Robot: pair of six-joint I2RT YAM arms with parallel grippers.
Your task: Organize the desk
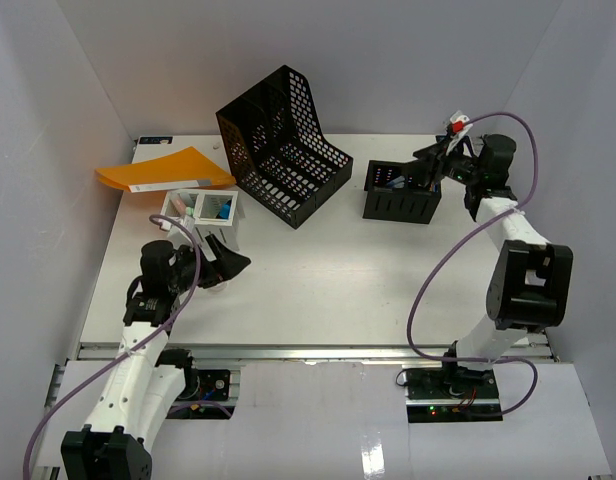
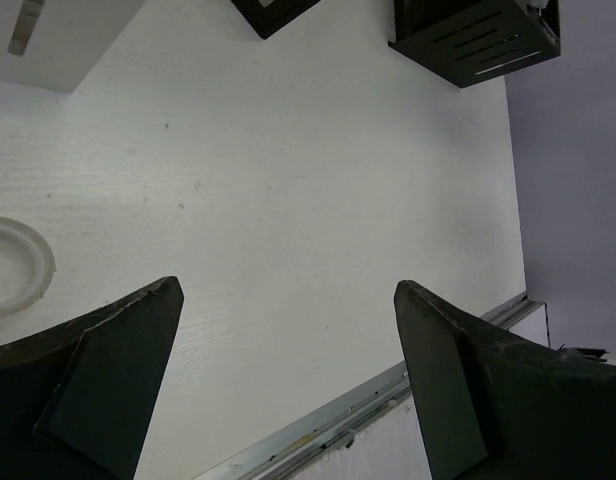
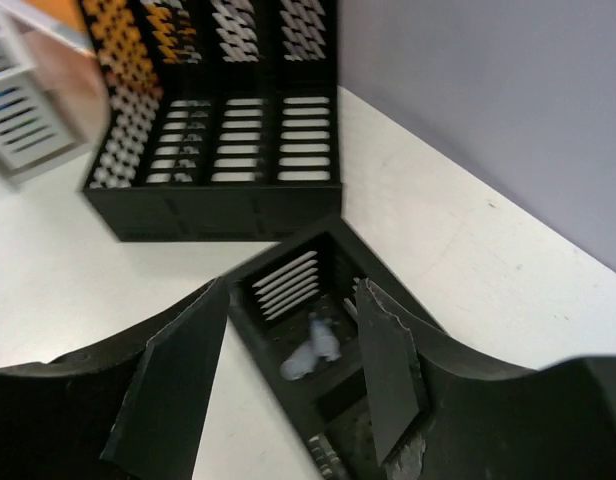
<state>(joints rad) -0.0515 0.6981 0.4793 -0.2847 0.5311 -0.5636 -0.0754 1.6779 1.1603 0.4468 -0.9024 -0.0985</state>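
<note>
Best to raise the right claw [image 3: 288, 300] straight up, fingers kept off the walls of the small black bin [image 1: 400, 200], to avoid dragging anything back out. Jaws roughly half apart, gripping nothing, poised over a pale bluish item [image 3: 313, 350] lying loose inside. Left claw [image 2: 288, 290] spread fully wide, empty, hovering above the white tabletop [image 1: 318, 290] stretching under both arms. Beyond, a black file rack [image 1: 288, 150].

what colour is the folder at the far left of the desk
The folder is orange, clearest from the top camera.
</note>
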